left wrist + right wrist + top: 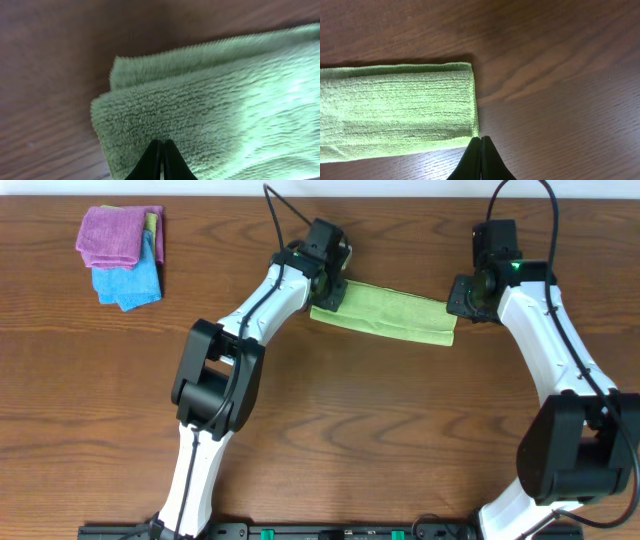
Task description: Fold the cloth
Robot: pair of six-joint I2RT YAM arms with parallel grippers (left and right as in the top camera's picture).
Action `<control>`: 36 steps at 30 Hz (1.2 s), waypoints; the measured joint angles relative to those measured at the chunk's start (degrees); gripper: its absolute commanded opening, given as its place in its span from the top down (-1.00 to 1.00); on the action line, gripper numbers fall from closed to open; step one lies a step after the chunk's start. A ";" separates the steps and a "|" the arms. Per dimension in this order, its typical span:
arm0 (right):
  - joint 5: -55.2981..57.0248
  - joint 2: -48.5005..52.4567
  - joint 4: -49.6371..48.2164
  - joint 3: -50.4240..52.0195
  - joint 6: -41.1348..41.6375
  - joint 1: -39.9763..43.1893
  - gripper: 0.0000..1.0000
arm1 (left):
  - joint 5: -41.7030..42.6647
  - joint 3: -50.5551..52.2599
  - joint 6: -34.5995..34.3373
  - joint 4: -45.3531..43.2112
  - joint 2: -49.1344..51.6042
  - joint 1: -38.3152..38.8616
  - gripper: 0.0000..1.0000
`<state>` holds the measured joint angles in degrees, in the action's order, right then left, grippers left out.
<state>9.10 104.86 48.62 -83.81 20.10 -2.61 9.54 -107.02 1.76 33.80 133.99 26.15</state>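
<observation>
On the brown wooden table [400, 440], far middle, between the two arms: the cloth [385, 311], yellow-green, lying flat as a long narrow strip, already doubled lengthwise, slightly askew to the table edge. Far left corner holds a loose pile, purple cloth [115, 235] over blue cloth [130, 280], well apart from the work. Judged step: the next fold, end to end, to shorten the strip. To do it well, pinch every layer at one short end, not the top ply only. Lift just clear of the wood, carry it over in a low arc, and lay edge on edge while the other claw pins the far end so the strip does not drag. Left end needs care: the left wrist view shows one layer peeking out beyond the one above, so square it before creasing. Right end looks neat, corner crisp. Left gripper [161, 155]: fingers pressed together, tips over the strip's left end, no cloth seen between them; contact with the pile cannot be told. Right gripper [481, 150]: fingers pressed together, nothing held, tips just beside the strip's far right corner, above bare wood.
</observation>
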 measured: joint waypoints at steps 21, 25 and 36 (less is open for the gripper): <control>-23.47 10.05 3.74 0.31 -8.26 11.65 -0.82 | 2.71 1.03 -0.26 -0.15 1.55 -0.52 0.88; -36.98 10.01 4.46 0.50 -14.19 21.14 -0.85 | 2.78 1.01 -0.26 0.02 1.55 -0.55 0.88; -60.06 15.87 -6.88 7.72 -18.14 21.46 -0.86 | 2.95 1.01 -0.26 0.07 1.55 -0.55 0.88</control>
<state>-50.96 120.73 41.74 -76.09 1.96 18.85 12.49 -106.02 1.50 33.87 135.55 25.61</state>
